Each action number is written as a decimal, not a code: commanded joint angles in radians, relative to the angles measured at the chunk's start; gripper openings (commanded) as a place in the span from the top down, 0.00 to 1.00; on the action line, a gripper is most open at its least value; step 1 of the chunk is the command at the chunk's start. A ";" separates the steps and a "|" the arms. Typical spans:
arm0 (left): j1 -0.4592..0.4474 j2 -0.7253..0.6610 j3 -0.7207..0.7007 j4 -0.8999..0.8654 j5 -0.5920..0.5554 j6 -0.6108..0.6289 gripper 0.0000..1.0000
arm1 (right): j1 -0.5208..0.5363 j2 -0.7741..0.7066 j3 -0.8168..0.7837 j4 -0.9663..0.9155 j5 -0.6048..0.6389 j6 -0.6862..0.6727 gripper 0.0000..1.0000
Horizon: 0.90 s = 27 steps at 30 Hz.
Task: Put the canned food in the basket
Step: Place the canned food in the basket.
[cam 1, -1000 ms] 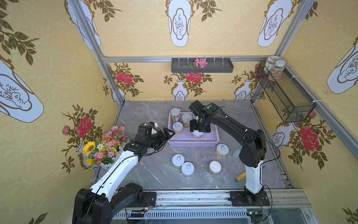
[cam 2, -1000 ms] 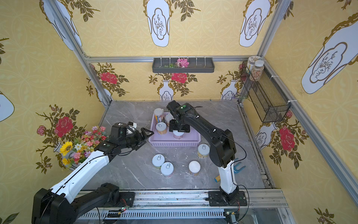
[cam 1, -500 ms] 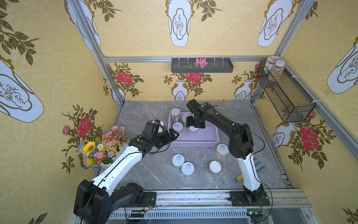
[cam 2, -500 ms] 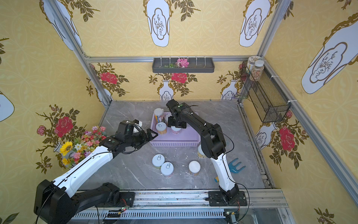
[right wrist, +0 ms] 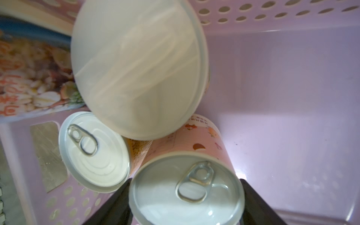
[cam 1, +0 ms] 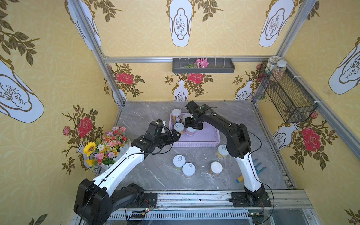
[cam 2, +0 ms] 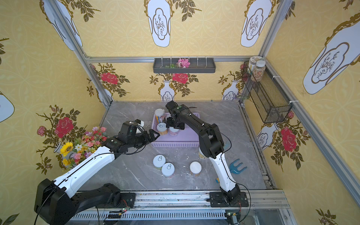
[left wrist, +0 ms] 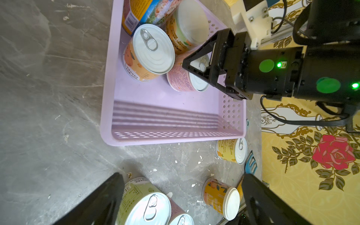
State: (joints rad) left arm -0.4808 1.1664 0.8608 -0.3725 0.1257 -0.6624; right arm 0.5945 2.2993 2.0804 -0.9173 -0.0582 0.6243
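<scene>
The lavender basket [cam 1: 194, 144] [cam 2: 175, 144] [left wrist: 155, 101] holds a tall blue-yellow can [cam 1: 176, 115], an orange can [cam 1: 178, 127] [right wrist: 93, 152], a white-lidded can [right wrist: 136, 68] and a pink can [cam 1: 190, 131] [left wrist: 181, 79] [right wrist: 187, 191]. My right gripper [cam 1: 192, 124] [right wrist: 185, 194] is shut on the pink can, low inside the basket beside the orange one. My left gripper [cam 1: 176, 136] [left wrist: 183, 176] stands open and empty by the basket's front left corner. Several cans stand on the table: green [cam 1: 179, 161] [left wrist: 144, 204], pink [cam 1: 188, 169], orange [cam 1: 216, 168], yellow [cam 1: 223, 151].
A flower bouquet [cam 1: 106, 148] stands at the table's left edge, close to my left arm. A blue hand fork [cam 1: 257, 167] lies at the front right. A black wire basket with jars [cam 1: 286, 93] and a grey tray [cam 1: 203, 66] hang on the walls.
My right gripper has carried the pink can leftward in the basket, down beside the orange can. My left gripper has hardly moved from the basket's front left corner, staying open.
</scene>
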 commanded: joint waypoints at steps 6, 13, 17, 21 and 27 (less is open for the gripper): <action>0.001 0.001 -0.006 -0.006 -0.012 0.012 0.00 | 0.001 0.016 0.007 0.160 -0.044 0.014 0.29; 0.001 0.004 -0.012 -0.006 -0.014 0.012 0.00 | 0.001 0.041 0.005 0.174 -0.046 0.017 0.28; 0.001 0.002 -0.017 -0.008 -0.016 0.009 0.00 | -0.001 0.052 0.008 0.164 -0.026 0.014 0.23; 0.001 0.000 -0.021 -0.008 -0.017 0.007 0.00 | -0.001 0.050 0.007 0.167 -0.028 0.016 0.13; 0.001 0.009 -0.013 -0.009 -0.020 0.007 0.00 | -0.002 0.045 0.011 0.173 -0.035 0.019 0.07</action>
State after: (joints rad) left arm -0.4808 1.1687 0.8463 -0.3744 0.1085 -0.6628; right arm 0.5934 2.3478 2.0857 -0.7731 -0.0982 0.6323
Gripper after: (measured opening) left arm 0.999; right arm 0.930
